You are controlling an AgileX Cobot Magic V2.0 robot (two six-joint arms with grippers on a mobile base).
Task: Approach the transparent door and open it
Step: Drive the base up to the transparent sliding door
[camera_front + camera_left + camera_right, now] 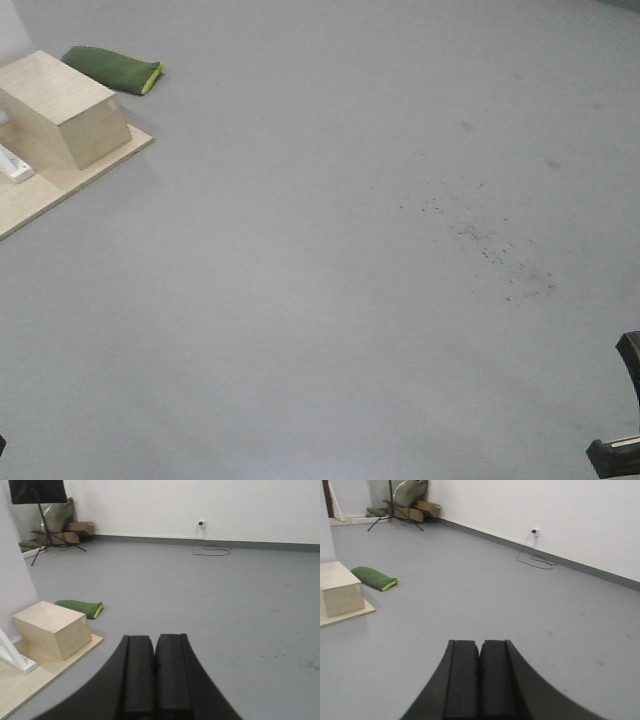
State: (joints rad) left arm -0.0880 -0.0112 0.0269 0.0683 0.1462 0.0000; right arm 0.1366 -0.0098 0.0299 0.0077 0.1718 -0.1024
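The transparent door is out of view in all three views. My left gripper [154,639] is shut, its two black fingers pressed together with nothing between them, hovering over bare grey floor. My right gripper [480,643] is also shut and holds nothing, pointing across the floor toward the far wall. In the front view only a dark piece of the right arm [622,440] shows at the bottom right corner.
A pale wooden box [62,108] stands on a wooden board [70,180] at the left, with a green bag [112,70] behind it. A tripod stand [40,515] and cardboard boxes [75,530] sit in the far corner. A cable [212,551] lies below a wall socket [201,523].
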